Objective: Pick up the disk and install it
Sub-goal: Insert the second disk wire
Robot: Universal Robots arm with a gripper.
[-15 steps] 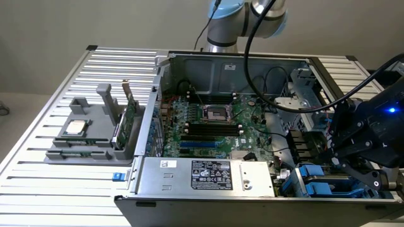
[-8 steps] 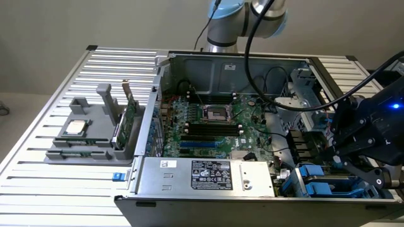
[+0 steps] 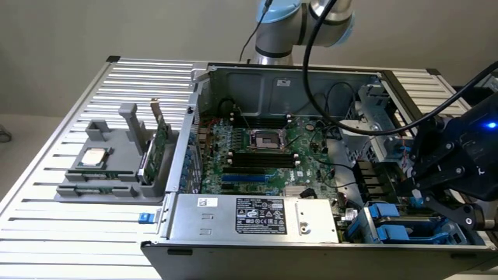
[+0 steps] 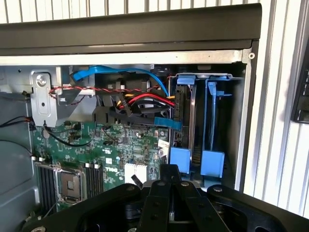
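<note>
The disk (image 4: 182, 113) stands edge-on in its blue carrier, in one slot of the drive bay (image 4: 236, 125) at the corner of the open computer case. A second blue carrier (image 4: 212, 162) sits in the slot beside it. In the exterior view the blue carriers (image 3: 389, 224) lie at the case's near corner on the exterior view's right. My black gripper (image 4: 169, 186) hovers just above the bay with its fingers shut together and nothing between them. In the exterior view the gripper (image 3: 424, 192) hangs over that same corner, apart from the carriers.
The motherboard (image 3: 269, 157) with its processor socket fills the case floor, and red, black and blue cables (image 4: 140, 101) run beside the bay. A labelled power supply (image 3: 260, 216) sits at the front. A grey holder (image 3: 109, 169) with a chip and a green card stands on the slatted table (image 3: 70, 233).
</note>
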